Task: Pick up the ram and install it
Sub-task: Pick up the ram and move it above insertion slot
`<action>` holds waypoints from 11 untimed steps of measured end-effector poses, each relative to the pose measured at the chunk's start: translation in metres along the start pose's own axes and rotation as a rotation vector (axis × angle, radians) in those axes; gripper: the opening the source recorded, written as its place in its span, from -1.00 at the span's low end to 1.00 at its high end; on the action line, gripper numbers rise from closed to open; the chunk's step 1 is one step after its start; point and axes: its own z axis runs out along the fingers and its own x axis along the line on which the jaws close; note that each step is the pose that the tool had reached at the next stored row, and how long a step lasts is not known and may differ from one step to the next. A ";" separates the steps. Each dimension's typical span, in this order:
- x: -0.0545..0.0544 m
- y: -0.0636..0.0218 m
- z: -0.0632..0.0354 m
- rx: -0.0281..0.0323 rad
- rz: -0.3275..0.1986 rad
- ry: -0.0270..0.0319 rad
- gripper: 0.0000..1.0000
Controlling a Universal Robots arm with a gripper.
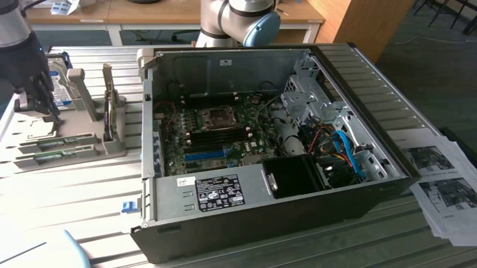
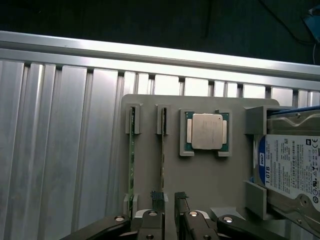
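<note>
Slatted aluminium table (image 1: 89, 190), ribbed and bright, carries everything. Grey plastic holder tray (image 2: 150, 165) is taken as the landmark. Close beside the tray, toward the exterior view's right, an open black and silver steel computer case (image 1: 261, 229) lies on its side, with the green motherboard (image 1: 216, 134) exposed inside. Printed paper sheets (image 1: 439, 184) lie on the far side of the case from the tray. The dark end of the arm (image 1: 19, 50) hangs directly over the tray. At one end of the tray a boxy silver hard drive (image 2: 290, 165) with a blue-white label stands in a bracket. Beside the drive, in a square pocket, sits a flat processor (image 2: 206, 131) with a dull metal lid and a green rim. Next along, the ram (image 2: 163, 150), a thin green strip seen edge-on, stands on its long edge in grey end clips. Another ram stick (image 2: 132, 160) runs parallel in the slot farthest from the drive. The gripper (image 2: 170, 197) is above the ram's end. Its black ridged fingertips (image 2: 181, 197) stand apart with a clear gap, gripping nothing.
</note>
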 end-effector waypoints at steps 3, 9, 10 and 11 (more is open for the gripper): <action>0.000 -0.0002 0.0037 0.0001 0.001 -0.0001 -0.56; 0.000 -0.0003 0.0058 -0.0001 0.001 0.0000 -0.56; 0.000 -0.0003 0.0059 0.0000 0.001 -0.0001 -0.56; 0.000 -0.0003 0.0059 0.0000 0.001 0.0000 -0.56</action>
